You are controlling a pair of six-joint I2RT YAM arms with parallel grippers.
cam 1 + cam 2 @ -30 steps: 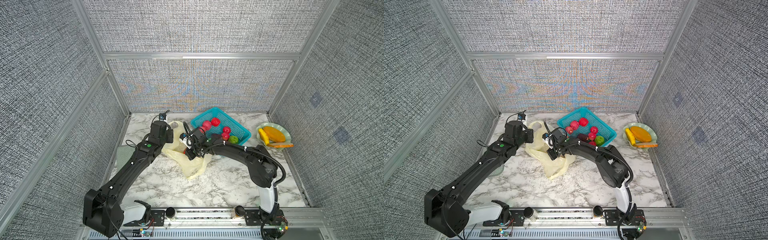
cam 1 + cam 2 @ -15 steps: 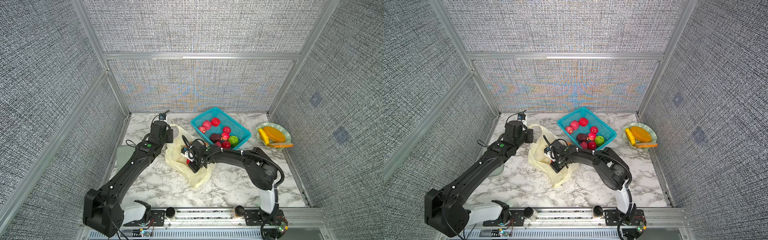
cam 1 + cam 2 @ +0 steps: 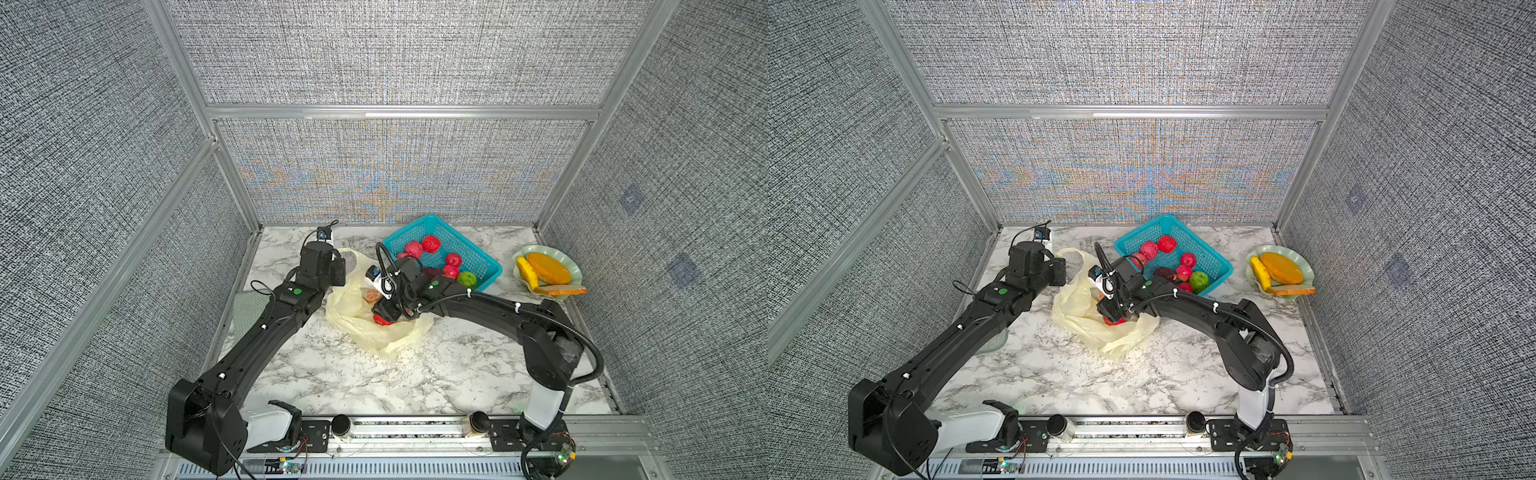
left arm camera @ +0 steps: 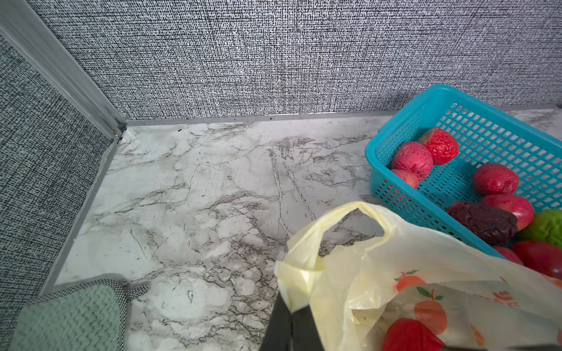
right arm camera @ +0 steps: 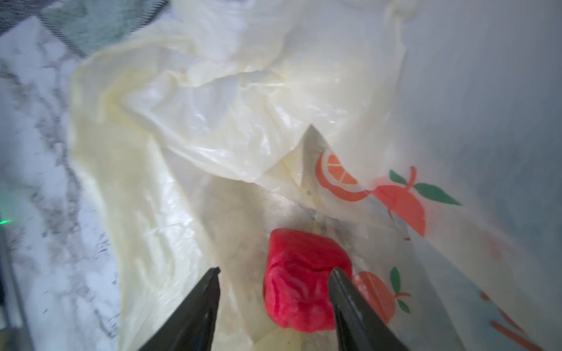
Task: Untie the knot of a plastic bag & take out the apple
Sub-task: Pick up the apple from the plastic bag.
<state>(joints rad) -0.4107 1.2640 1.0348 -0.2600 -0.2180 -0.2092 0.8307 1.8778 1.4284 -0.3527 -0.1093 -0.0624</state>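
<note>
The right gripper is still at the open mouth of the bag, on the side of the basket facing the robot. Its jaws have come apart and now straddle the apple, a wrinkled red one lying on the floor of the bag. One finger overlaps the apple's edge and the other stands clear of it. Whether the near finger touches the fruit I cannot tell, but nothing is clamped yet.

The left gripper has kept its post at the side of the bag away from the basket. Its jaws are together, pinched on the bag's rim just below a free handle loop, and they hold that wall up so the mouth gapes.

No knot shows in any view. The loop hangs loose and the mouth is wide, so I judge the untying finished and the job now at the taking-out step.

In both top views the apple peeks out red beneath the right wrist, still inside the bag, a little way out from the basket. Other red fruit already lies in the basket.

The opened jaws look like the set-up for a grasp. Thin plastic bunched beside the apple could get caught in the pinch
</note>
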